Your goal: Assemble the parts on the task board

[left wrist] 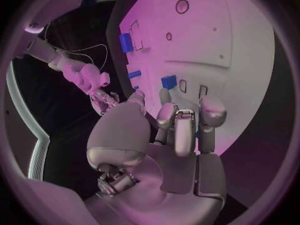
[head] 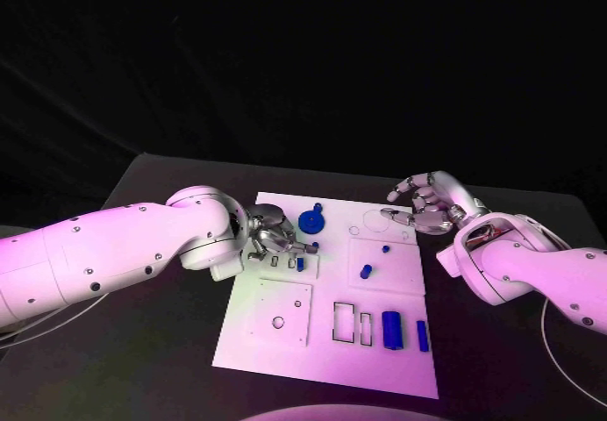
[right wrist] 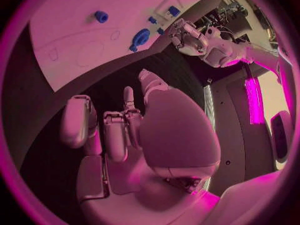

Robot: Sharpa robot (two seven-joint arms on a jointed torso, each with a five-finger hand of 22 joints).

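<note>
The white task board (head: 272, 303) lies mid-table. My left hand (head: 274, 231) hovers over its far left part, above two small empty slots (head: 282, 260) and a blue piece (head: 300, 261) standing beside them. Its fingers (left wrist: 176, 127) are curled, and a sliver of blue (left wrist: 197, 133) shows between them. My right hand (head: 424, 207) hangs at the board's far right corner, fingers (right wrist: 116, 132) curled in and empty. A blue gear-like part (head: 311, 219), a small block (head: 386, 247), a peg (head: 366, 272), a cylinder (head: 394, 330) and a bar (head: 421, 335) sit on the board.
Empty rectangular outlines (head: 344, 321) and a round hole (head: 278, 322) mark the board's near half. Bare black table (head: 152, 351) surrounds the board on both sides. My left hand (right wrist: 187, 35) also shows in the right wrist view beyond the gear (right wrist: 140, 37).
</note>
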